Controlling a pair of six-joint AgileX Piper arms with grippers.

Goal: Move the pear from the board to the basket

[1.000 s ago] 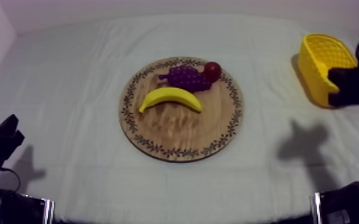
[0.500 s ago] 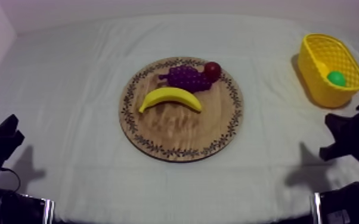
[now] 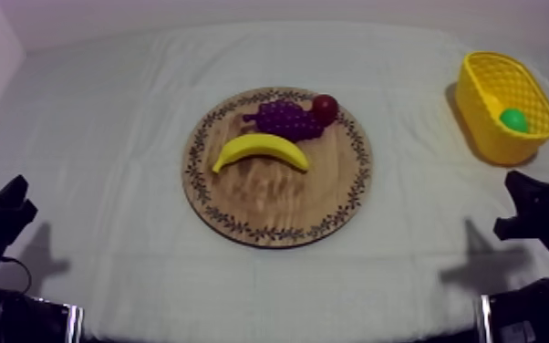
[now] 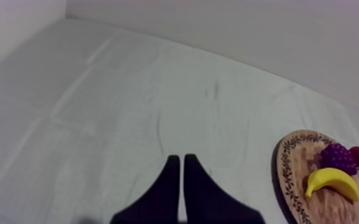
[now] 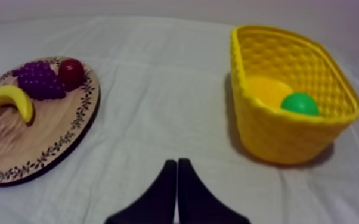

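Green toy pear (image 5: 299, 103) lying inside the yellow woven basket (image 5: 277, 134) at the table's (image 3: 105, 137) right edge.
Black-fingered left gripper (image 4: 182, 158) and right gripper (image 5: 176, 162), both closed on nothing.

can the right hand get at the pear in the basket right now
Probably yes. The pear lies uncovered in the open-topped yellow basket, and only bare cloth lies between it and the right hand. The shut hand would need to open and come over the rim.

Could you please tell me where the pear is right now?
The pear lies inside the yellow basket at the right of the top view, apart from the wooden board at the middle.
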